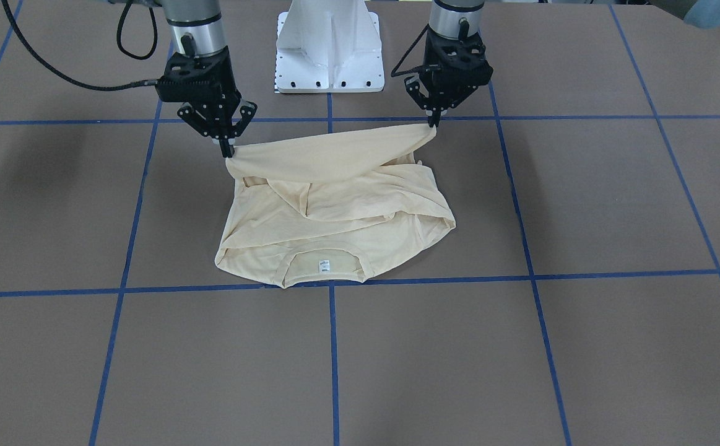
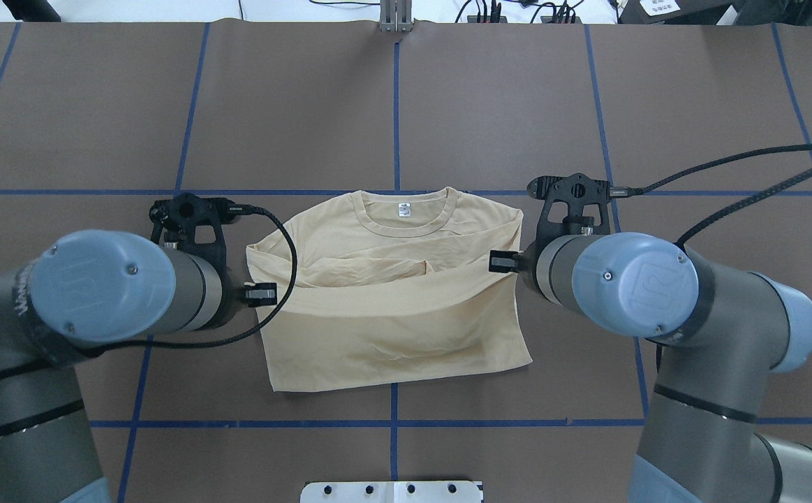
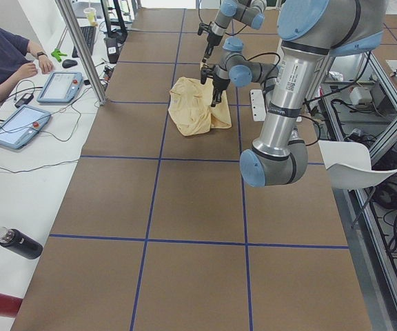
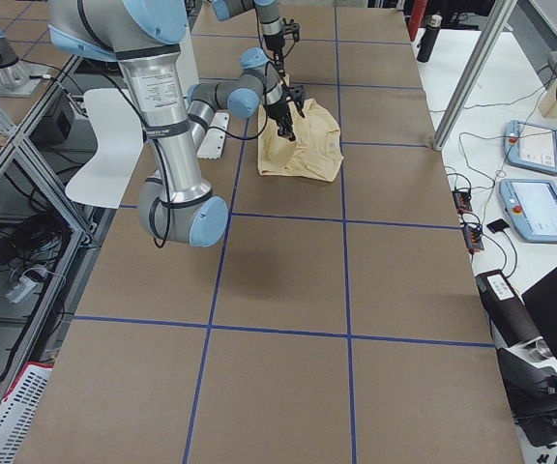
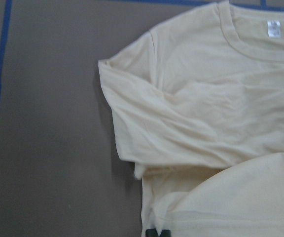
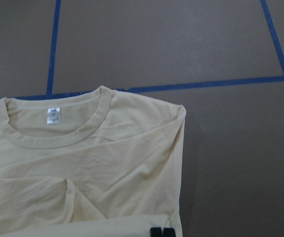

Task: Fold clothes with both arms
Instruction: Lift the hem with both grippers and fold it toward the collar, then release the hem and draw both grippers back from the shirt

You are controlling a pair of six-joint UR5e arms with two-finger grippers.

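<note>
The clothes are one pale cream shirt (image 1: 335,210) lying on the brown table (image 1: 582,204), collar and white neck label (image 1: 324,266) on the side away from the robot. Its near hem is lifted and stretched between both grippers. My left gripper (image 1: 432,122) is shut on one hem corner, my right gripper (image 1: 227,148) on the other. From overhead, the shirt (image 2: 392,321) lies between the two wrists, which hide the fingers. In the wrist views, the left gripper (image 5: 157,233) and the right gripper (image 6: 161,232) show closed tips at the fabric edge. No print shows.
The white pedestal base (image 1: 330,56) stands behind the shirt. Blue tape lines (image 1: 332,347) grid the table. A black cable (image 2: 748,181) loops off the right wrist. A seated person (image 3: 2,55) with tablets (image 3: 19,124) and a dark bottle (image 3: 18,243) are on the side bench.
</note>
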